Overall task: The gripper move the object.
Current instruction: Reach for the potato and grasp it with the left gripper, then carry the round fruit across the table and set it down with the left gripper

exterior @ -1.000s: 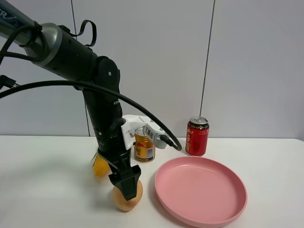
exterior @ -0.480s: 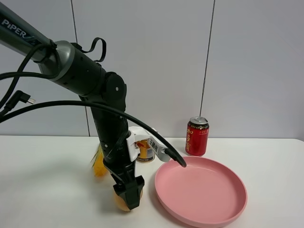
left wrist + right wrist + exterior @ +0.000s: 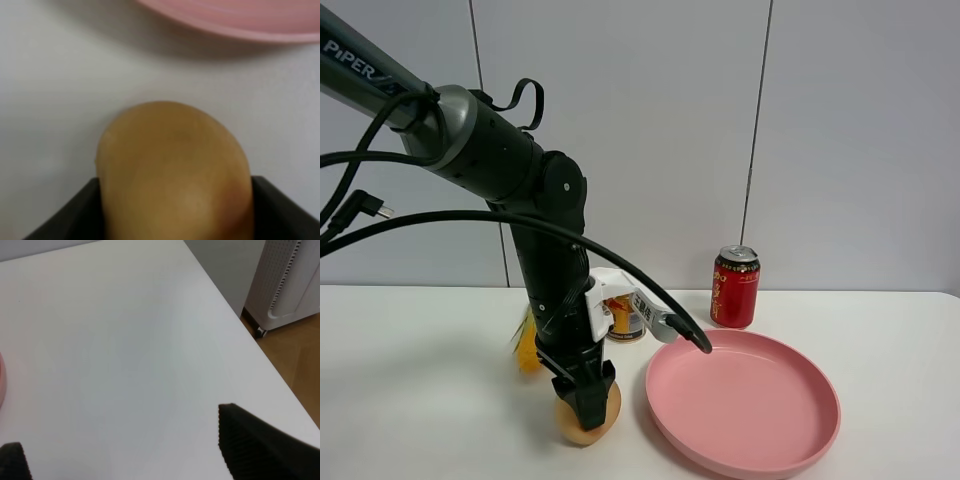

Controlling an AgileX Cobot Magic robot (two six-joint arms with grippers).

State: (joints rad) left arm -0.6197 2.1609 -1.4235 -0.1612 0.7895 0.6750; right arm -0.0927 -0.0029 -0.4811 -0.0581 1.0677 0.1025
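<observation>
High view: white table (image 3: 410,400), pale grey panelled wall (image 3: 650,120) behind. Left gripper (image 3: 590,412) clamped on object (image 3: 567,426), low at table, just beside pink plate (image 3: 800,425). Red can (image 3: 735,287) near wall.

Left wrist: object (image 3: 175,170) wedged between dark fingers (image 3: 65,215); bare white table around, plate rim (image 3: 235,20) apart.

Right wrist: right gripper (image 3: 120,440) fingers spread, empty, over table corner; wood floor (image 3: 295,365), white perforated unit (image 3: 290,285) beyond.
</observation>
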